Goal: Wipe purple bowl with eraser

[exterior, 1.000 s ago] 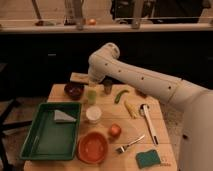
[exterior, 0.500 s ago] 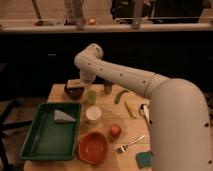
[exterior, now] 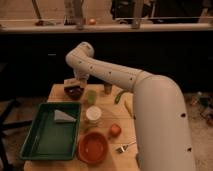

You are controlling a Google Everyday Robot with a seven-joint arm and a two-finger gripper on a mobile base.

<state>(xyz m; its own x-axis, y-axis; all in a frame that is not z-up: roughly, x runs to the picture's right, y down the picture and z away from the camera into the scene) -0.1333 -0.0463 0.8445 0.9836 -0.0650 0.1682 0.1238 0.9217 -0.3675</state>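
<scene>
- Dark maroon, small and round: the purple bowl (exterior: 74, 92) sits at the table's (exterior: 109, 107) far left corner, left of centre in your frame.
- Your gripper (exterior: 76, 82) hangs directly over that bowl, jaws clenched; you cannot tell whether the eraser is between them.

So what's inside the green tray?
Inside the green tray lies one pale folded cloth; the rest shows bare. The gripper is at the purple bowl, whose inside it covers only partly.
</scene>
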